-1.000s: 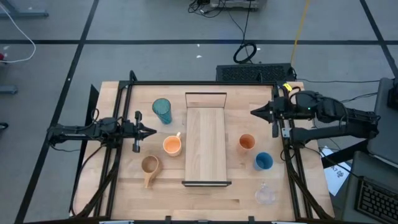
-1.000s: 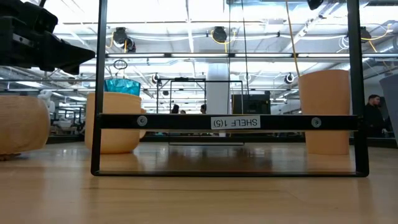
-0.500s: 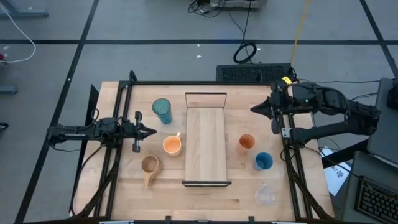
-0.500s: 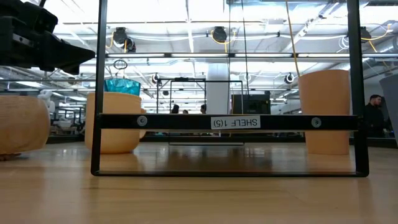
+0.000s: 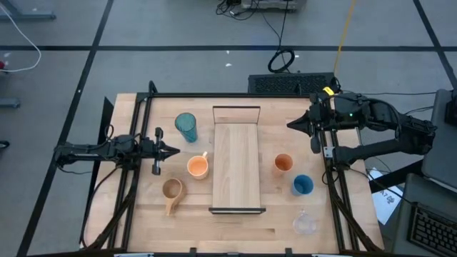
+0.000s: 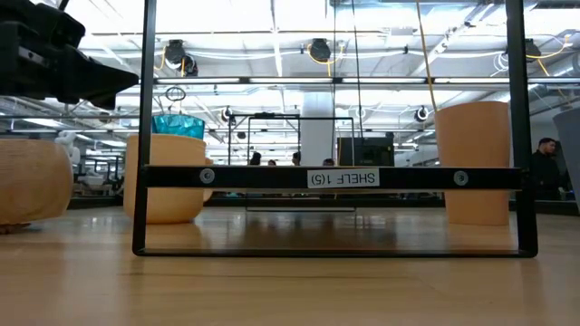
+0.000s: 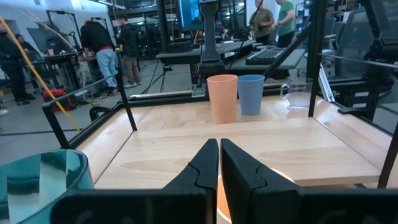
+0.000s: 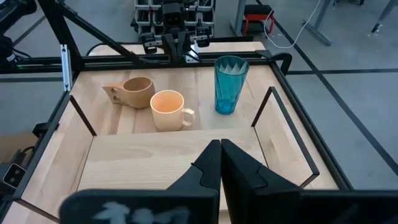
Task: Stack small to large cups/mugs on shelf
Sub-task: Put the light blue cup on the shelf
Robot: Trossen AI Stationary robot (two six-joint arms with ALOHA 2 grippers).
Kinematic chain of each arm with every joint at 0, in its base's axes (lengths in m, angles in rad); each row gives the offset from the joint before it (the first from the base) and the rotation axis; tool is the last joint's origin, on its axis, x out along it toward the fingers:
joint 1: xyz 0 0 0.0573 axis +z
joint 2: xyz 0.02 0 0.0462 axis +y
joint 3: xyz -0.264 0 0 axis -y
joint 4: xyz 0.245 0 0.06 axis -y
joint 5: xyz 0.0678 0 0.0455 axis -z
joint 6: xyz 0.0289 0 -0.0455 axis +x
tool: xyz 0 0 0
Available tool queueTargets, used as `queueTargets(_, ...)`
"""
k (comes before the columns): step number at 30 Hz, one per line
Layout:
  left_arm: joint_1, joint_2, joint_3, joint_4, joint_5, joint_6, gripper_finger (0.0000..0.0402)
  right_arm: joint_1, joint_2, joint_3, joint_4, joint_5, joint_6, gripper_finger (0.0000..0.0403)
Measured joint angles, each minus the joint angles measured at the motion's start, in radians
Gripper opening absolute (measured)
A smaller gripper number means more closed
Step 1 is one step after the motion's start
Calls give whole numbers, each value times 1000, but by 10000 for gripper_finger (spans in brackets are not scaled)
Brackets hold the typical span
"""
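Nothing is stacked yet; I judge this to be the very start, with the first pick not begun. My left pincer hangs over the left edge of the tabletop, fingers pressed together and holding nothing.

Going left to right across the tabletop: the tan handled mug sits near the front left, and nothing shows inside it. The tall teal tumbler stands farther back, just beside the shelf's left edge, and looks empty in my right wrist view. The orange mug with pale handle sits between those two, close to the shelf, and is also empty. The shelf lies lengthwise down the middle, its board bare from one dark rail to the other. Right of it stands the orange cup, then the blue cup just beside it toward the front, and the clear glass mug near the front right corner; I cannot tell what, if anything, is in that one.

My right pincer hovers above the back right of the tabletop, fingers shut and empty.

The next move calls for spreading one pincer, then coming down on the largest vessel as the base, or on the smallest if the order runs that way.
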Motion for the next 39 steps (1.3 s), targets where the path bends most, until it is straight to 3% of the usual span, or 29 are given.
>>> queueTargets(7,0,0,0,0,1,-58,21,0,0,0,0,0,0,0)
queueTargets(11,-1,0,0,36,54,-54,21,0,0,0,0,0,0,0)
queueTargets(15,-1,0,52,24,61,-103,21,0,-1,0,0,0,0,0)
queueTargets(25,-3,81,314,-248,62,-118,21,0,0,0,0,0,-1,0)
queueTargets(39,-2,399,782,-504,61,-124,21,0,-1,0,0,0,-1,0)
